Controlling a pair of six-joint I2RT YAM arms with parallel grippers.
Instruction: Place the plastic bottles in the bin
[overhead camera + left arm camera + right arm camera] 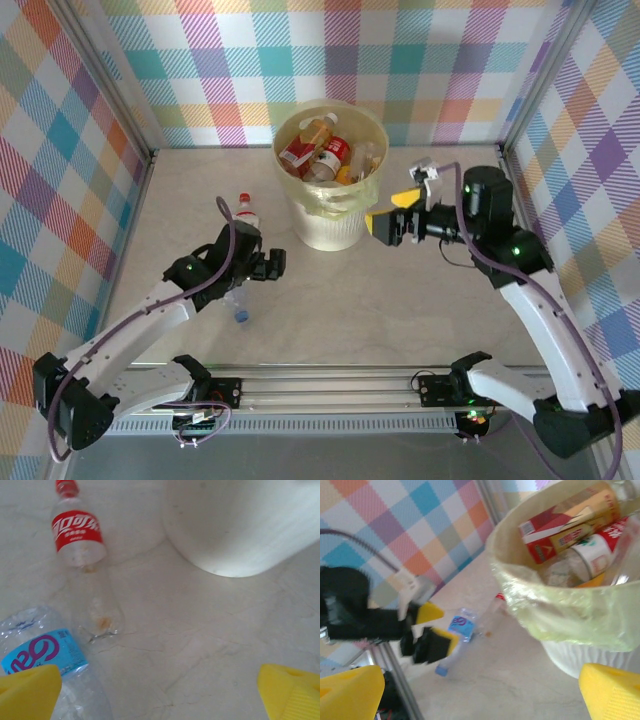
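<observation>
Yellow-fingered left gripper [160, 692] hung wide open, one finger over the clear blue-labelled plastic bottle [45, 655]; centring on its body before closing looked wise. Beyond lay a red-labelled bottle [77, 532] and the round pale-yellow bin [240, 525]; the right gripper [480, 692] gaped empty by its rim.

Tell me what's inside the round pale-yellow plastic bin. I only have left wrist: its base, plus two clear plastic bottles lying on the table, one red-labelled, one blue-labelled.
Observer: Top view: the bin holds several bottles, some orange-filled, some red-labelled, in a yellow-green bag liner.
Operator: Right arm?
Observer: The right hand is open and empty, beside the bin's rim on its right.
Operator: More bottles on the table?
Observer: I count just your two on the table: the red-labelled bottle and the blue-labelled bottle, both by the left hand.
</observation>
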